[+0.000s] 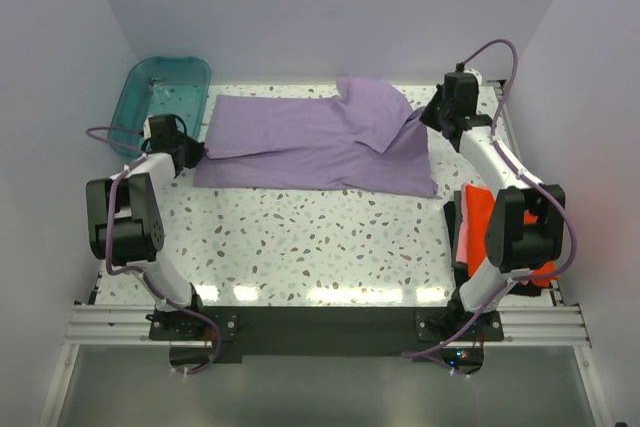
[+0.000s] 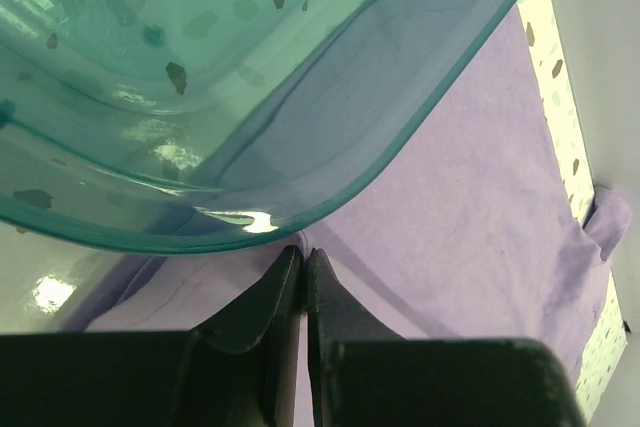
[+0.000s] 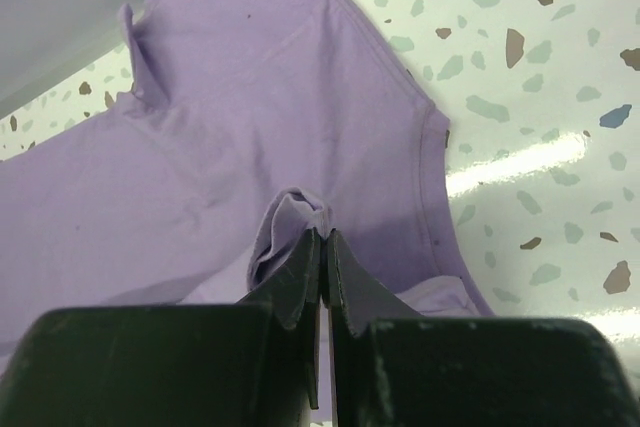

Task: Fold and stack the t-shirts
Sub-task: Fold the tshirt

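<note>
Lavender-purple short-sleeved cloth t-shirt [image 1: 300, 152]: lying spread across the far side of the speckled terrazzo table [image 1: 300, 237].
Orange-red folded t-shirt [image 1: 478, 215]: sitting by the right arm's base.
Fold: both ends should be lifting together, keeping the cloth taut and clearing the teal plastic tub [image 2: 200, 97].
Right gripper [image 3: 322, 239]: clamping a bunched ridge of lavender cloth.
Left gripper [image 2: 303, 259]: pressing together at the hem; a bit of cloth is showing between the fingers.

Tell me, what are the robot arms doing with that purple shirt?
Each arm is pinching one end of the purple t-shirt, which lies spread across the table. The left arm's fingers are shut on its edge beside the teal tub. The right arm's fingers grip a bunched bit at the other end. An orange t-shirt, already folded, sits by the right arm's base.
</note>
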`<state>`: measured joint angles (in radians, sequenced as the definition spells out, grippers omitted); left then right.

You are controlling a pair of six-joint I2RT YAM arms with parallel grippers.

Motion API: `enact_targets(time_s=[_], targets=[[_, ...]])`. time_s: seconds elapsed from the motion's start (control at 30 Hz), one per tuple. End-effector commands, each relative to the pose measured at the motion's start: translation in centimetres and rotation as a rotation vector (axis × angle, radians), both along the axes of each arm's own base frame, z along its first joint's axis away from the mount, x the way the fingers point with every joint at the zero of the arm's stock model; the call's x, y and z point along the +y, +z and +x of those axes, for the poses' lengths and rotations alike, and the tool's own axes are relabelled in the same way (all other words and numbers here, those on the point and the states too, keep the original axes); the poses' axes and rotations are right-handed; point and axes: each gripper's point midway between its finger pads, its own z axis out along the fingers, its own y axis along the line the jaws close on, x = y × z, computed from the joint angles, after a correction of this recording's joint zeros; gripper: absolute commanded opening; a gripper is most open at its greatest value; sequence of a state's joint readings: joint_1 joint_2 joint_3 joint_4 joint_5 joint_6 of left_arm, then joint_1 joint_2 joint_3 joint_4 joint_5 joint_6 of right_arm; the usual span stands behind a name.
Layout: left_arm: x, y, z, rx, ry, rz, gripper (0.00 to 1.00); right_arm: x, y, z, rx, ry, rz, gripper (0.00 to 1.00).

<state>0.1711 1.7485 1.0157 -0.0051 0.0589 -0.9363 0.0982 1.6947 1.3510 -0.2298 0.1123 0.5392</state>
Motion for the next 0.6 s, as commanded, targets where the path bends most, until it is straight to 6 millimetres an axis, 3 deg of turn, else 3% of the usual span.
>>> enact_targets(time_s=[0.0, 0.17, 0.2, 0.23, 0.27, 0.3, 0.33, 0.37, 0.43, 0.5, 0.57], targets=[[0.5, 1.8, 1.0, -0.08, 0.009, -0.004, 0.1, -0.2, 3.8, 0.9, -0.106, -0.003, 0.014, 0.0], [0.3, 1.5, 1.8, -0.092, -0.016, -0.018, 0.12, 0.3, 3.1, 2.2, -0.091, 0.021, 0.027, 0.0], [0.0, 1.1, 2.0, -0.083, -0.031, -0.025, 0.13, 0.6, 2.1, 2.5, -0.066, 0.035, 0.034, 0.0], [0.0, 1.0, 2.2, -0.086, -0.035, -0.029, 0.16, 0.9, 1.6, 2.7, -0.053, 0.044, 0.036, 0.0], [-0.1, 1.1, 2.4, -0.091, -0.043, -0.029, 0.26, 1.0, 1.5, 3.1, -0.05, 0.052, 0.04, 0.0], [-0.3, 0.8, 2.7, -0.091, -0.059, -0.031, 0.35, 1.4, 0.1, 3.5, -0.018, 0.07, 0.047, 0.18], [-0.4, 1.1, 2.9, -0.101, -0.067, -0.03, 0.42, 1.5, -0.6, 3.6, 0.007, 0.08, 0.047, 0.29], [-0.4, 1.2, 3.0, -0.104, -0.073, -0.026, 0.51, 1.7, 0.1, 4.3, -0.004, 0.086, 0.047, 0.42], [0.0, 2.4, 2.9, -0.125, -0.069, -0.001, 0.59, 1.7, -1.2, 4.5, 0.045, 0.094, 0.039, 0.69], [0.5, 3.8, 2.0, -0.123, -0.046, 0.04, 0.65, 1.5, -0.7, 4.6, 0.057, 0.089, 0.033, 0.78], [1.2, 3.6, 0.0, -0.056, 0.007, 0.083, 0.65, 1.1, -0.2, 4.1, 0.068, 0.067, 0.018, 0.8]])
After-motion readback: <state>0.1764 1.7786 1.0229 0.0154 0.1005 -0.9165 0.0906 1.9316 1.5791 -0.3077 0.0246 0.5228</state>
